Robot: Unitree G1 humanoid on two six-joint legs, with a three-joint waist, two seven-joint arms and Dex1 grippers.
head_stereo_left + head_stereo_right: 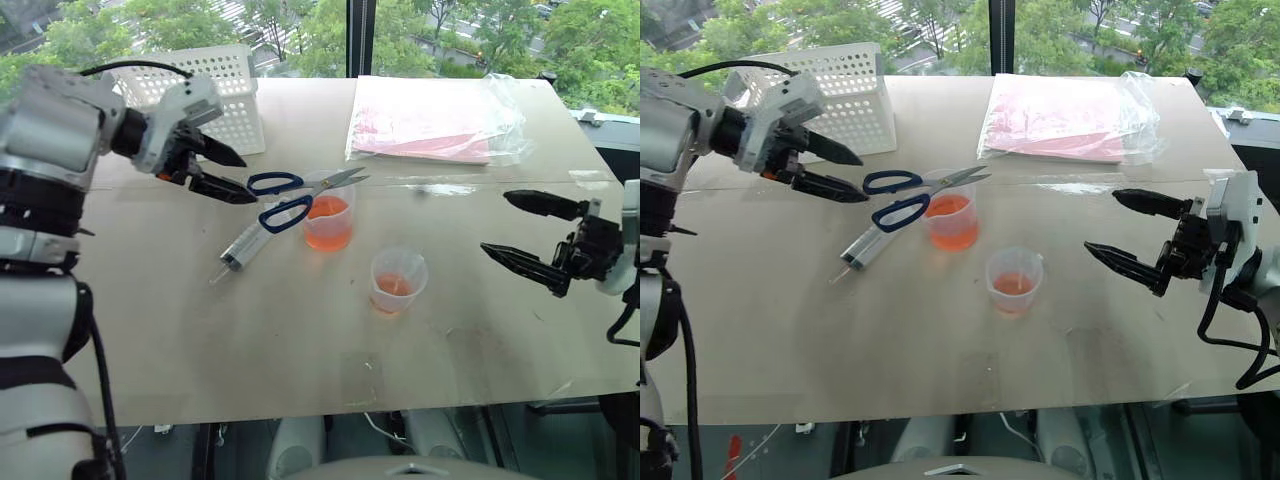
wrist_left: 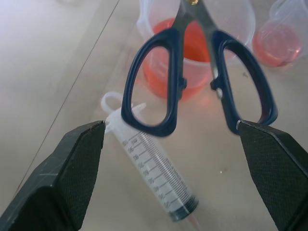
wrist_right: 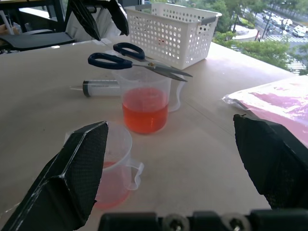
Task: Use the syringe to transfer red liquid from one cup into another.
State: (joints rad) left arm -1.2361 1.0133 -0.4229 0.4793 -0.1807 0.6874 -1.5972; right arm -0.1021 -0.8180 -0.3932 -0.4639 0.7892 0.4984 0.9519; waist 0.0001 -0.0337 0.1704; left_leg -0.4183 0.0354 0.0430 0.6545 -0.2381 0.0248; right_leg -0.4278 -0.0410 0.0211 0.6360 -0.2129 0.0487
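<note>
The clear syringe (image 1: 245,245) lies flat on the table, left of the taller cup (image 1: 328,222), which holds red liquid (image 1: 327,228). Blue-handled scissors (image 1: 283,198) rest across that cup's rim, their handles hanging over the syringe's plunger end. The shorter cup (image 1: 397,282), with a little red liquid, stands nearer and to the right. My left gripper (image 1: 248,178) is open, pointing down at the scissors handles and the syringe (image 2: 154,173) and touching neither. My right gripper (image 1: 494,222) hovers open and empty to the right of the shorter cup (image 3: 115,168).
A white perforated basket (image 1: 205,90) stands at the back left, just behind my left gripper. Pink sheets in a clear plastic bag (image 1: 430,120) lie at the back right. A window runs beyond the table's far edge.
</note>
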